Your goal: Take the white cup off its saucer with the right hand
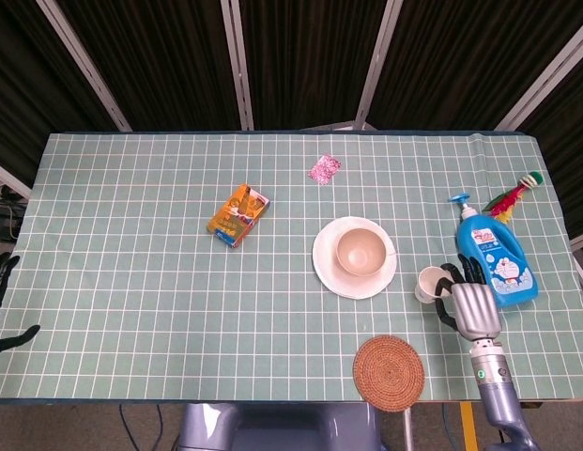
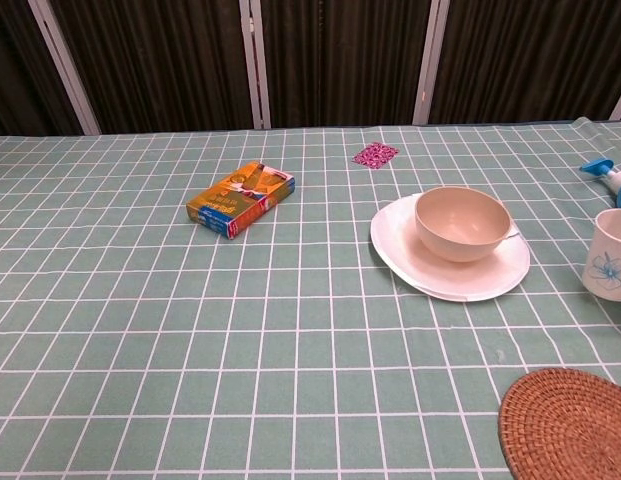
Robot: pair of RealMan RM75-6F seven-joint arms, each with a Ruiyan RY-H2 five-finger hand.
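The white cup (image 1: 429, 283) with a blue flower print stands upright on the tablecloth, right of the saucer (image 1: 329, 273) and apart from it. In the chest view the cup (image 2: 610, 268) sits at the right edge, its base on the cloth. My right hand (image 1: 472, 303) is just right of the cup, fingers wrapped around its side; the chest view does not show it. A beige bowl (image 1: 360, 252) rests on the saucer (image 2: 410, 268). My left hand (image 1: 0, 301) shows only as dark fingers, spread and holding nothing, at the far left edge above the table.
A blue detergent bottle (image 1: 496, 258) lies close behind my right hand, with a feather toy (image 1: 513, 195) beyond it. A woven coaster (image 1: 389, 373) sits near the front edge. An orange box (image 1: 238, 214) and a pink packet (image 1: 324, 168) lie further left and back.
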